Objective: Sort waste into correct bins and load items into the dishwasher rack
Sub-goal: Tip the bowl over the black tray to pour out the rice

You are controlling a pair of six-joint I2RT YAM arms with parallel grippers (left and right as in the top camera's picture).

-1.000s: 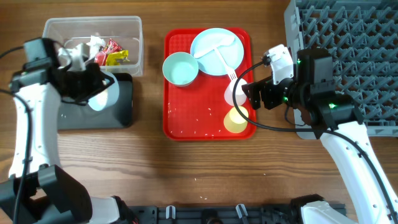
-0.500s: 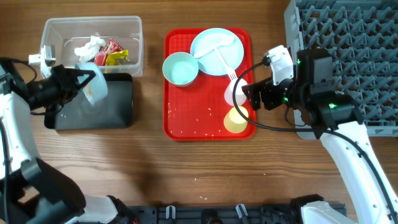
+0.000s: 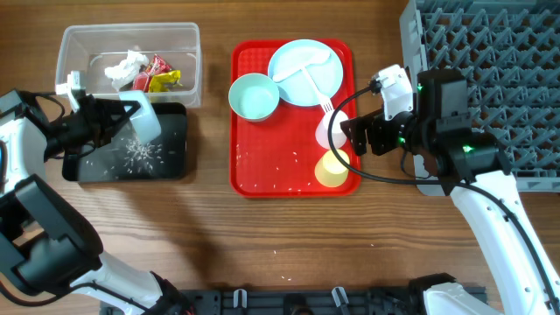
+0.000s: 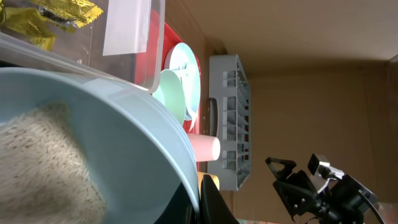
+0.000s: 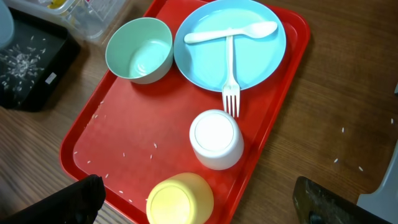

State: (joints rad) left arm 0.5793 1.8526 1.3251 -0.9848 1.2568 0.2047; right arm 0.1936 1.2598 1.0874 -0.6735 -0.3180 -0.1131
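- Your left end effector (image 3: 120, 122) is clamped on the rim of a bowl (image 3: 143, 121). It holds the bowl tipped over the black bin (image 3: 181, 149) so the rice (image 4: 37, 162) slides out.
- Grains (image 3: 138, 151) lie scattered on the black bin floor. The left wrist view shows a heap inside the bowl, so the dump looks unfinished.
- The bowl mouth faces down into the bin, inside its rim, which should keep the grains off the table (image 3: 210, 236).
- The clear bin (image 3: 129, 29) sits just behind the black one and holds the tissue (image 3: 122, 68) and wrappers (image 3: 159, 75). Dry waste goes there and rice goes in the black bin.
- Your right end effector (image 3: 353, 136) is spread wide and holds nothing. It hovers at the right edge of the tray (image 3: 280, 144), beside the white cup (image 5: 216, 138), and looks staged for a pick toward the rack (image 3: 490, 87).
- The white cup and yellow cup (image 5: 180, 199) stand mouth down on the tray, near your right side.
- The spoon (image 5: 230, 33) and fork (image 5: 231, 71) lie crossed on the plate (image 5: 205, 59). The second bowl (image 5: 138, 50) stands upright beside it.
- Stray grains (image 5: 124, 155) are on the tray and need clearing.
- No task item shows in the rack.
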